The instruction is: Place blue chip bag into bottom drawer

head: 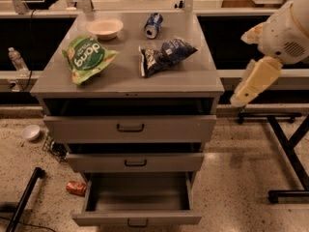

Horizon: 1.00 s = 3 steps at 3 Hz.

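The blue chip bag [164, 55] lies crumpled on the grey cabinet top [125, 81], right of centre. The bottom drawer [164, 219] is pulled out the farthest of the three drawers, and its tray shows nothing inside. My gripper [251, 83] is the cream-coloured end of the arm, hanging in the air off the cabinet's right edge. It is well above the level of the top, to the right of the bag and apart from it. It holds nothing that I can see.
A green chip bag [87, 57], a white bowl [105, 28] and a blue soda can [153, 25] also sit on the top. The top drawer [130, 128] and middle drawer [135, 162] stand slightly open. A crushed can [76, 188], small bowl [31, 132] and black stand legs [289, 149] are on the floor.
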Available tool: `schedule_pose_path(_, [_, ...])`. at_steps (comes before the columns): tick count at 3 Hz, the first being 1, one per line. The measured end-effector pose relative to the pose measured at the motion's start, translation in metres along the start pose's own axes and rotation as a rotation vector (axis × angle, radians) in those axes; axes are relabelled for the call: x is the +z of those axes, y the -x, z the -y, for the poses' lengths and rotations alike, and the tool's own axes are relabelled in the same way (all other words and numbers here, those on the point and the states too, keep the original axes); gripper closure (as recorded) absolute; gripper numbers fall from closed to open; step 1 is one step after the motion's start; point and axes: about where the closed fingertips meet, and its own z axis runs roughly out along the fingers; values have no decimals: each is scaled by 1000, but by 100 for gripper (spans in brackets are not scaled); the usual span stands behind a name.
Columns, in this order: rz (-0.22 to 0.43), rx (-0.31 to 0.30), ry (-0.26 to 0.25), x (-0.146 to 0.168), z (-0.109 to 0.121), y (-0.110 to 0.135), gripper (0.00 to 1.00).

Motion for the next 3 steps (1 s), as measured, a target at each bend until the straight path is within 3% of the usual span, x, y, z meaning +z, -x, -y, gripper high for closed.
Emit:
schedule_pose_path(1, [98, 51, -26, 45, 33, 31, 0])
schedule_pose_path(2, [152, 110, -79, 95, 65, 73, 0])
schedule_pose_path(3, [152, 109, -79, 95, 65, 73, 0])
